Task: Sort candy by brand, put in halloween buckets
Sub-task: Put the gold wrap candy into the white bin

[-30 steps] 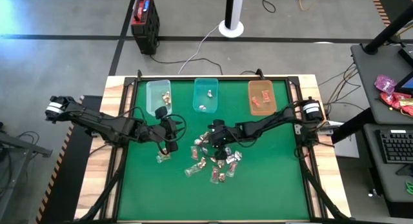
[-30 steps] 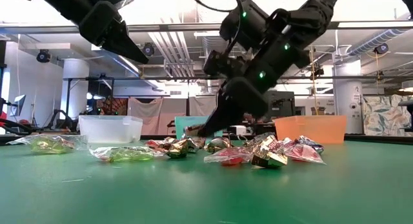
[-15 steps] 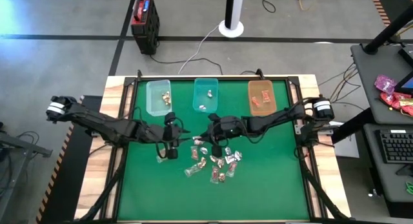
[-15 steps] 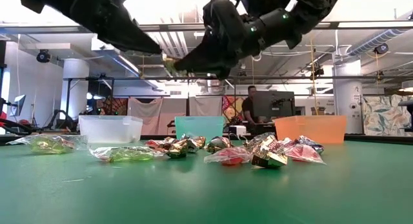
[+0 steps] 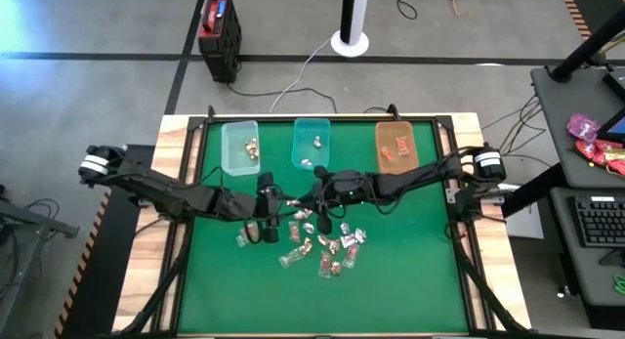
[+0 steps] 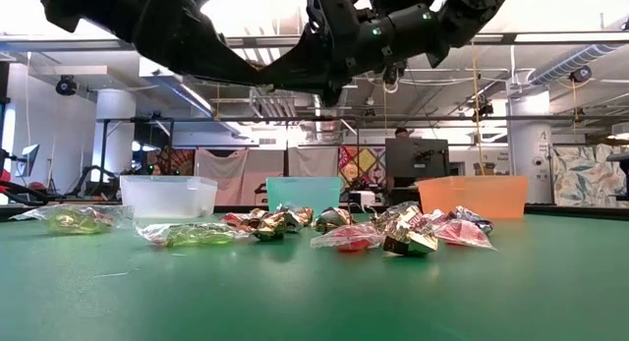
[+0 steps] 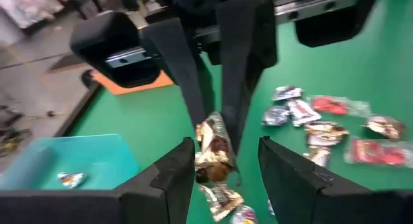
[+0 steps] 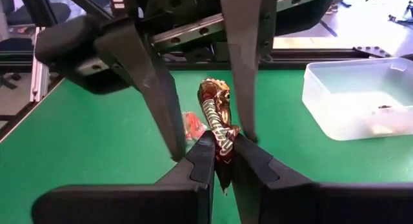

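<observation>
My right gripper (image 8: 224, 141) is shut on one gold-brown wrapped candy (image 8: 216, 114), held in the air over the table's middle. My left gripper (image 7: 226, 146) faces it, open, one finger (image 8: 158, 101) on each side of that candy (image 7: 211, 146) without closing on it. In the high view the two grippers meet tip to tip, left (image 5: 278, 210) and right (image 5: 311, 208). The other candies (image 5: 322, 246) lie in a loose pile on the green mat below. The pale clear-green bin (image 5: 240, 147), the teal bin (image 5: 312, 144) and the orange bin (image 5: 395, 147) stand in a row at the far edge. My right gripper pinches the gold-brown candy between its two fingers (image 8: 201, 156) by the end nearest them (image 8: 222, 143). It comes roughly level from the table's right. The rest of the candy sticks out past the fingertips toward the left gripper, lifted clear of the table.
One candy (image 5: 246, 238) lies apart to the left of the pile. Each bin holds a few candies. The mat's nearest quarter (image 5: 322, 300) is bare green. A red-and-black box (image 5: 219, 26) stands on the floor beyond the table. Pink packets (image 5: 596, 144) lie on a desk to the right.
My right gripper has risen from the candy pile with the gold-brown candy and moved a little toward the table's left. My left gripper has moved toward the table's right and turned until it faces the right gripper, its fingers now around the candy.
</observation>
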Available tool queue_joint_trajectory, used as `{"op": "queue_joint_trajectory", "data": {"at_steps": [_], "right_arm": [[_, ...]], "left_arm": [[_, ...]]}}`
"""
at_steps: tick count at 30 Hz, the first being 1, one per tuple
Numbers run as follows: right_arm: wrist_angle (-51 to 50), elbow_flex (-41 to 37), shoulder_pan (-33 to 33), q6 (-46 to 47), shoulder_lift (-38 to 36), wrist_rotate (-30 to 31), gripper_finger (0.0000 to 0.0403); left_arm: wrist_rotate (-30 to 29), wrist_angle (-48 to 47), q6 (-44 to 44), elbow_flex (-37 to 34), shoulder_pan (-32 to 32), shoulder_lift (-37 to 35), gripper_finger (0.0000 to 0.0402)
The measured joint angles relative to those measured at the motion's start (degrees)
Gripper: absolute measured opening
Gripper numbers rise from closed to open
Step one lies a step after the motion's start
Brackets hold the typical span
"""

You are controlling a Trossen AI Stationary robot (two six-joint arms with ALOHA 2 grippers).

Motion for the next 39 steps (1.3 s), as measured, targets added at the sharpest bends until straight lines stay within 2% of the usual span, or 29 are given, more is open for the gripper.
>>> {"op": "queue_joint_trajectory", "data": {"at_steps": [10,20,24,29,33,39], "right_arm": [[-0.73,0.27,0.0,-1.46,0.0,0.01,0.0029],[-0.96,0.28,-0.15,-1.72,0.0,0.22,0.003],[-1.01,0.28,-0.22,-1.3,0.0,0.65,0.0055],[-1.41,0.81,-0.92,0.08,0.0,0.89,0.0107],[-1.67,1.55,-1.89,1.41,-0.13,3.69,0.0142],[-7.16,4.29,-3.51,4.95,-0.55,12.01,0.0178]], "left_arm": [[-1.43,1.04,0.55,0.0,0.04,-0.82,0.0143],[-1.39,0.65,1.17,0.0,0.04,-0.99,0.0049],[-2.21,0.65,1.57,0.0,0.02,-0.99,0.0029],[-3.29,0.65,2.19,0.0,0.04,-1.31,0.0033],[-9.08,-0.08,2.37,0.01,0.04,-2.16,0.0037],[-26.56,-4.52,5.98,0.07,0.83,-5.35,0.0038]]}}
